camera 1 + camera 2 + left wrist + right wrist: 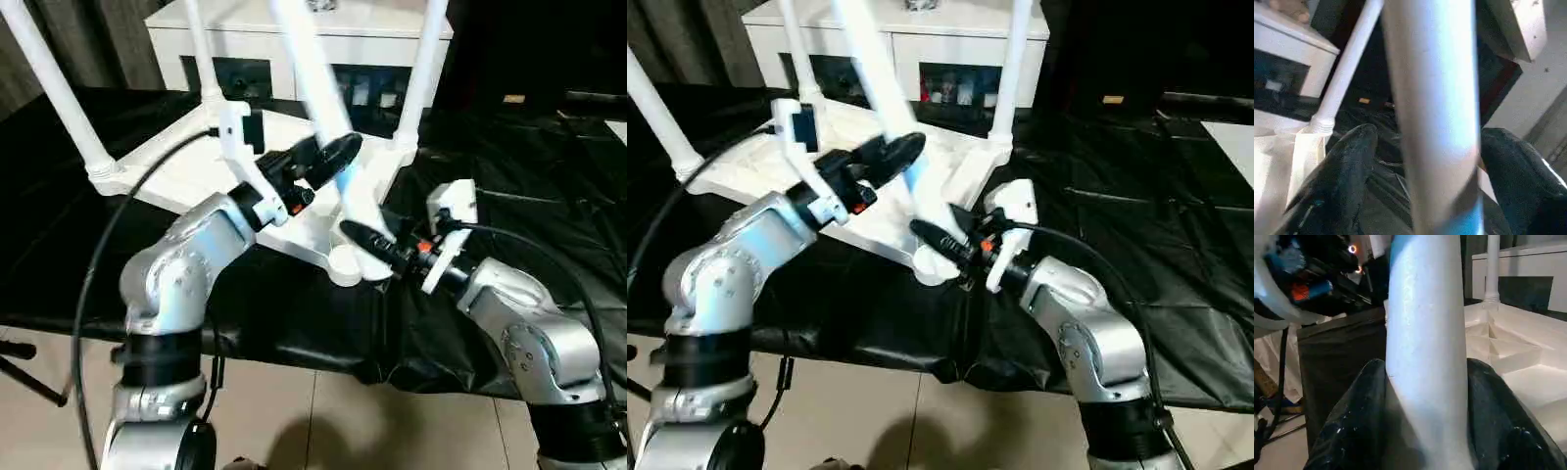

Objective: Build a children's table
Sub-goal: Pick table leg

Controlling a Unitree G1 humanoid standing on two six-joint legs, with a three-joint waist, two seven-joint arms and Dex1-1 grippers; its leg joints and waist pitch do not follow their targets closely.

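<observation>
The children's table [294, 211] lies upside down on the black tabletop [529, 186], three legs standing. The right gripper [364, 238] has its jaws closed around the fourth leg [318, 78] near the corner socket. The left gripper [331, 157] straddles that leg higher up, jaws spread wide with gaps on both sides.

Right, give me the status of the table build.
Done: three legs stand in corner sockets of the upturned top. In hand: the fourth leg is tilted, with its lower end at the near socket. The right tool grips it low down, and the left tool is open around it higher up. Left: probably straighten and seat that leg, then turn the table over.
</observation>
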